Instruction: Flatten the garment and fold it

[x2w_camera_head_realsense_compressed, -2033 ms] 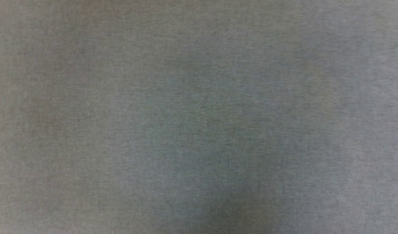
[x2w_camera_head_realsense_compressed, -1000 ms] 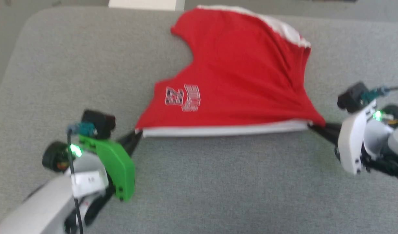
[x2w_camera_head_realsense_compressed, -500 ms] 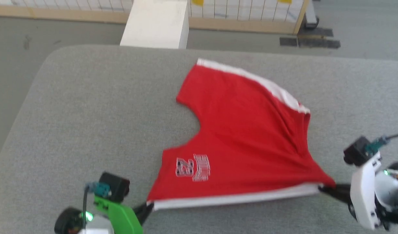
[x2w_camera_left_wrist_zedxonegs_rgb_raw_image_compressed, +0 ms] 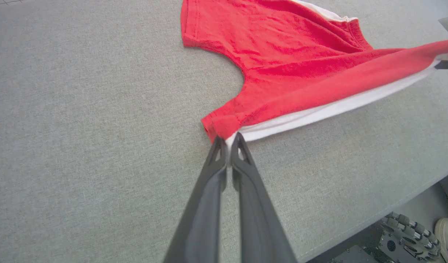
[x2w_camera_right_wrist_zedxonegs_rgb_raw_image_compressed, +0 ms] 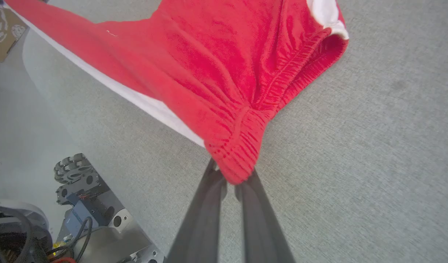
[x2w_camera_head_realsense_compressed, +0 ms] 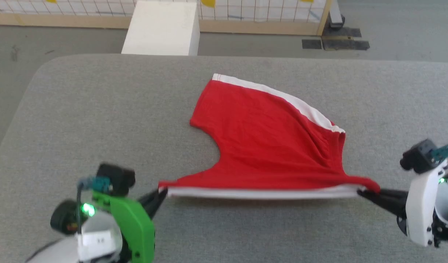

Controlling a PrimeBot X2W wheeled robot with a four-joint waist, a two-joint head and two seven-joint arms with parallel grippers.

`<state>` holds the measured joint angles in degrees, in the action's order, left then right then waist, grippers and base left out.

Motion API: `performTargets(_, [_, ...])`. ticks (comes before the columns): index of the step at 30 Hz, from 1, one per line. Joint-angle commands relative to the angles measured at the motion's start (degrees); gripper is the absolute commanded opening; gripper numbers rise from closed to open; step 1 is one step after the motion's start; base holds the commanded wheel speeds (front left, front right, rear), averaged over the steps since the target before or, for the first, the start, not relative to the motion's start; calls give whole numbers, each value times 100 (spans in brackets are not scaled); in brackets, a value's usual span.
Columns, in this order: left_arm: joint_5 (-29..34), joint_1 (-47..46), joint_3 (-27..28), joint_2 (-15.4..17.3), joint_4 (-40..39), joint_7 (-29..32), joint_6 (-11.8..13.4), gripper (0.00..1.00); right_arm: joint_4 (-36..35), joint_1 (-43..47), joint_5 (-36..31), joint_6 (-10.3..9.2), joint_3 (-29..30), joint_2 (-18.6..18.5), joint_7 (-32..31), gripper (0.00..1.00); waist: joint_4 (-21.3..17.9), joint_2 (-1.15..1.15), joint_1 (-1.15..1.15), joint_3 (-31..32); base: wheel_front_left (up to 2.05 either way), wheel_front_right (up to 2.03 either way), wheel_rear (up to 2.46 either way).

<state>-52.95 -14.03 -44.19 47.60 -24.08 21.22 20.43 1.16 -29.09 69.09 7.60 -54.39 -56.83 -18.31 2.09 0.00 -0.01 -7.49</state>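
The red garment (x2w_camera_head_realsense_compressed: 268,146) with white side stripes lies on the grey table (x2w_camera_head_realsense_compressed: 81,120), its near edge lifted and stretched taut between my two grippers. My left gripper (x2w_camera_head_realsense_compressed: 162,191) is shut on the near left hem corner, seen close in the left wrist view, where the fingertips (x2w_camera_left_wrist_zedxonegs_rgb_raw_image_compressed: 228,140) pinch red and white cloth (x2w_camera_left_wrist_zedxonegs_rgb_raw_image_compressed: 282,73). My right gripper (x2w_camera_head_realsense_compressed: 361,191) is shut on the near right corner at the gathered elastic waistband (x2w_camera_right_wrist_zedxonegs_rgb_raw_image_compressed: 238,146). The far leg of the garment rests flat on the table. Its print is hidden.
A white box (x2w_camera_head_realsense_compressed: 162,27) stands on the floor beyond the table's far edge, before a gridded barrier with a wooden base (x2w_camera_head_realsense_compressed: 264,25). The robot's wheeled base (x2w_camera_right_wrist_zedxonegs_rgb_raw_image_compressed: 81,182) shows below the table's near edge. A shoe (x2w_camera_left_wrist_zedxonegs_rgb_raw_image_compressed: 447,233) is at the lower right of the left wrist view.
The head camera swung up from bare grey cloth to the whole table. Both grippers have lifted the near edge, so the front panel with its print has tipped out of sight.
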Motion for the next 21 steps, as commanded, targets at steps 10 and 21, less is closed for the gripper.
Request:
performTargets(10, [277, -1610, 402, -604, 772, 4, -228, 0, -62, -248, -689, -11, 1124, 653, 64, 0, -426, 0, 1, -1007, 0, 0, 0])
performTargets(21, [846, -3361, 242, -1222, 2367, 179, -643, 0, 400, -759, -1751, -11, 2239, 1839, -643, 0, -672, 0, 1, -1818, 0, 0, 0])
